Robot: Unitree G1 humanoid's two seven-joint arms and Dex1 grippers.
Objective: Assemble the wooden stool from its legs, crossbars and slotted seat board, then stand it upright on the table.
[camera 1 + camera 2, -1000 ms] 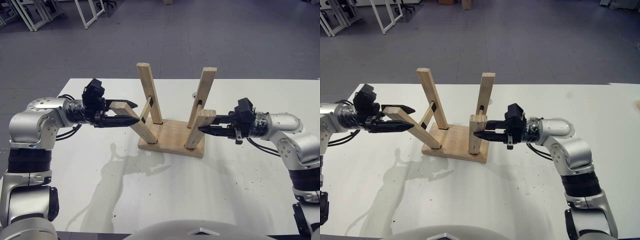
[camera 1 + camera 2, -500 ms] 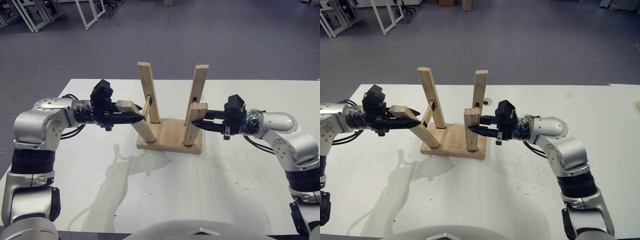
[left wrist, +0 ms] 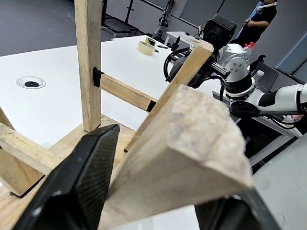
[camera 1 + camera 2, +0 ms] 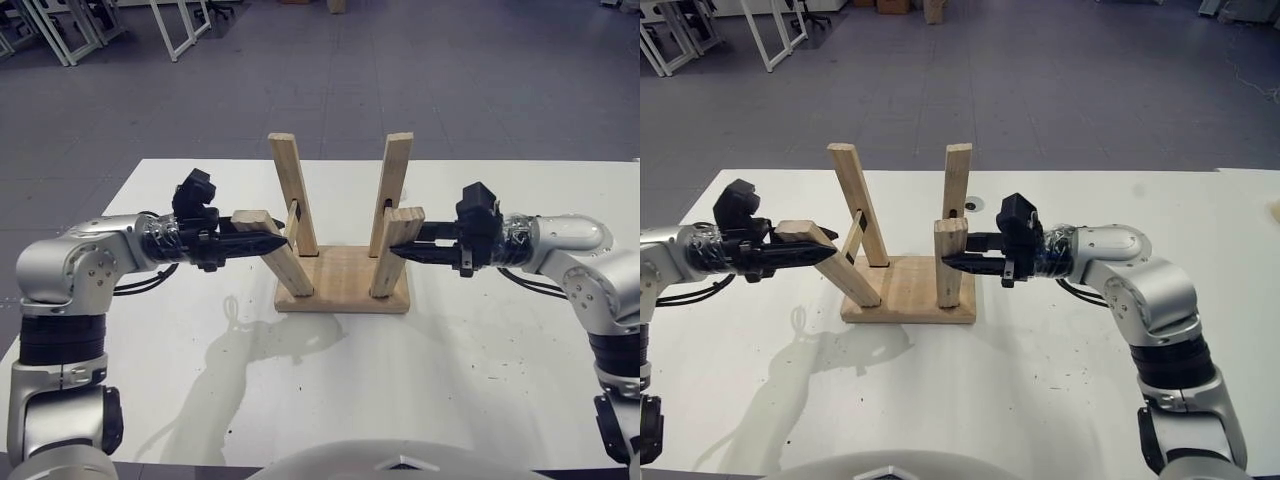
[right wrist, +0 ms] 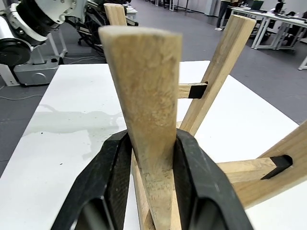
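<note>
The wooden stool (image 4: pixel 342 280) rests upside down on the white table (image 4: pixel 460 350), its seat board (image 4: pixel 340 290) flat on the surface and its legs pointing up, joined by crossbars (image 3: pixel 125 93). My left gripper (image 4: pixel 272 241) is shut on the near left leg (image 4: pixel 273 250) close to its top end. My right gripper (image 4: pixel 397 251) is shut on the near right leg (image 4: pixel 394 250), also near its top. The two far legs (image 4: pixel 290 195) stand free behind.
A round cable hole (image 3: pixel 30 82) sits in the table behind the stool. A roll of tape (image 3: pixel 147 46) lies farther off on the table. Bare table lies in front of the stool and to both sides. Frames and desks stand on the floor behind.
My right gripper kept its hold and my left closed further while the stool was turned slightly. It now sits squarer to me, flat on its seat board, with the legs more upright.
</note>
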